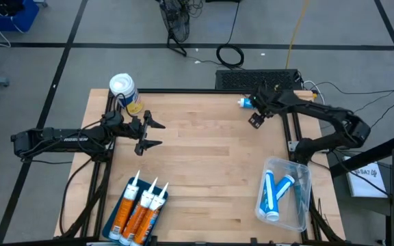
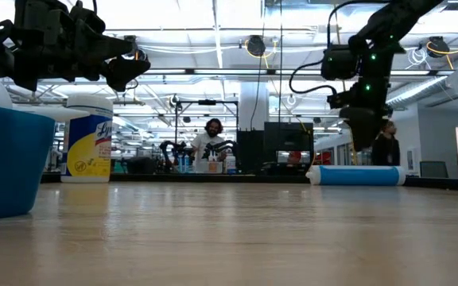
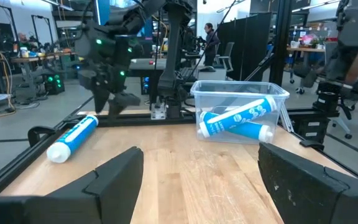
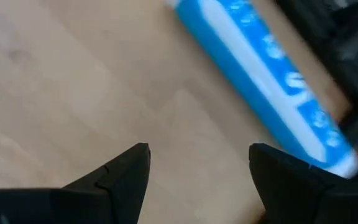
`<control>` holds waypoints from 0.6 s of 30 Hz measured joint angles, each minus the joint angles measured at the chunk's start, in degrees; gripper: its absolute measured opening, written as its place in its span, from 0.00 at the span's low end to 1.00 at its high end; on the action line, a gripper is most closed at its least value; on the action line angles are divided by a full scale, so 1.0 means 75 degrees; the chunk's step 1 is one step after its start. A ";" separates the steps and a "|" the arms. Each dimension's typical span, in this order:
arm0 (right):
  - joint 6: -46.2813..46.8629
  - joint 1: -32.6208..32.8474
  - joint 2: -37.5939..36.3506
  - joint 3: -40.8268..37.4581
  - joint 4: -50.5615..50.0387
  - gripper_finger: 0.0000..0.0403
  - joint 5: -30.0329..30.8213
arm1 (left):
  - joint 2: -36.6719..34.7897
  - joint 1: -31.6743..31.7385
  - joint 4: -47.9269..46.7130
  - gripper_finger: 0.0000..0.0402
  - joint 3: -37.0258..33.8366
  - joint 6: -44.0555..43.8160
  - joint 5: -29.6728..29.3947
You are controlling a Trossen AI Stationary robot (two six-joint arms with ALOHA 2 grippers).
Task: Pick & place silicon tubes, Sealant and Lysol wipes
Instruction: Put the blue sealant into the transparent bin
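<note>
At the desk's (image 1: 204, 171) far right corner, the right hand (image 1: 255, 120) hovers with fingers apart beside a lying blue tube (image 4: 263, 81). It must lower over it. The left hand (image 1: 148, 134), also apart, waits near the Lysol wipes (image 1: 124, 90).

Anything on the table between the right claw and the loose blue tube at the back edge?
No. In the right wrist view only bare wood lies between the open right claw and the blue tube.
</note>
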 joint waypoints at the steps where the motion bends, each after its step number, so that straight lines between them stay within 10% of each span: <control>1: 0.0001 -0.0101 0.0000 0.0119 -0.0084 0.63 0.0011 | 0.0001 -0.0001 0.0001 0.77 0.0000 -0.0003 0.0001; 18: 0.1090 -0.2197 0.2094 0.1966 -0.0700 0.63 -0.0582 | -0.0001 -0.0001 0.0001 0.77 0.0000 -0.0002 0.0001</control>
